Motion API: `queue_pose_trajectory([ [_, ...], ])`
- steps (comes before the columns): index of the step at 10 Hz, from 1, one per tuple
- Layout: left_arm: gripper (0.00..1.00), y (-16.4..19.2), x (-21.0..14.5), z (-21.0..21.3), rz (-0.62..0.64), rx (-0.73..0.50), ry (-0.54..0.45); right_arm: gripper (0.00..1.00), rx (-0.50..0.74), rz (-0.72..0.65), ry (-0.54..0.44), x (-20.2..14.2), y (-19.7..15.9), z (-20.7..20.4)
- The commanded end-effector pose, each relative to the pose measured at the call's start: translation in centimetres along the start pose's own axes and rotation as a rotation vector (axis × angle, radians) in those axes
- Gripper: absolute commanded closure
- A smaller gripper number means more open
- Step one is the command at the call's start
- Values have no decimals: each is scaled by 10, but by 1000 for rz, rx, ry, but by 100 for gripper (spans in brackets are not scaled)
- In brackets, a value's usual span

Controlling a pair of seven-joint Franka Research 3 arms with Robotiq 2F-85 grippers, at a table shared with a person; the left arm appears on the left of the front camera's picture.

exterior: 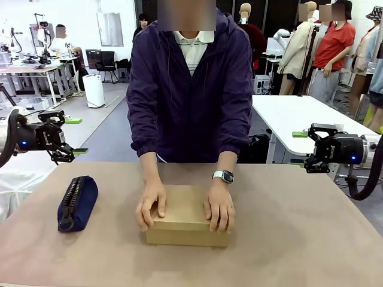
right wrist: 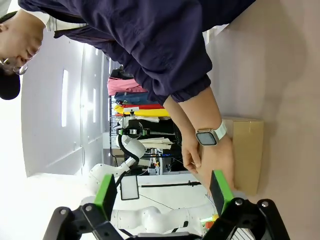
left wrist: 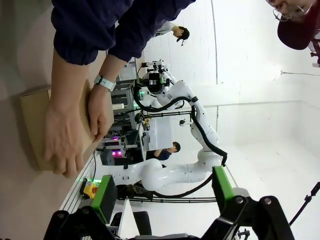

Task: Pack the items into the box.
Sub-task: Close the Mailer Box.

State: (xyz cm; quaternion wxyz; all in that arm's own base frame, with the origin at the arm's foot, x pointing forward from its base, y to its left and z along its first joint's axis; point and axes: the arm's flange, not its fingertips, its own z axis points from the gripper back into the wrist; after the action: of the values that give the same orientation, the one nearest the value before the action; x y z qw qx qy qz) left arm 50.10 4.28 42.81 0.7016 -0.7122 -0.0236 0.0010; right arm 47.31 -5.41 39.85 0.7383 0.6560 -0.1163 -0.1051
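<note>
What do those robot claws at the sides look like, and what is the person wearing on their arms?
Each end effector, left and right, is a black two-fingered claw with green pads, a small blue light on its body, and a black cable trailing back. The person wears dark purple sleeves and a pale-strapped watch.

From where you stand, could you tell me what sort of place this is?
Most likely a robotics lab or data-collection workspace. Beyond the tan table with the cardboard box stand more white tables, another white robot arm and people working at a far desk.
</note>
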Motion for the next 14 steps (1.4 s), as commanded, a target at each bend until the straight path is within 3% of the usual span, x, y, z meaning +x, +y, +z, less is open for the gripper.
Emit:
queue_pose_trajectory([
  [1,0,-1,-1,1,-19,-18,1,0,-1,9,10,-2,4,0],
  [14,0,-1,-1,1,-19,-18,1,0,-1,9,10,-2,4,0],
])
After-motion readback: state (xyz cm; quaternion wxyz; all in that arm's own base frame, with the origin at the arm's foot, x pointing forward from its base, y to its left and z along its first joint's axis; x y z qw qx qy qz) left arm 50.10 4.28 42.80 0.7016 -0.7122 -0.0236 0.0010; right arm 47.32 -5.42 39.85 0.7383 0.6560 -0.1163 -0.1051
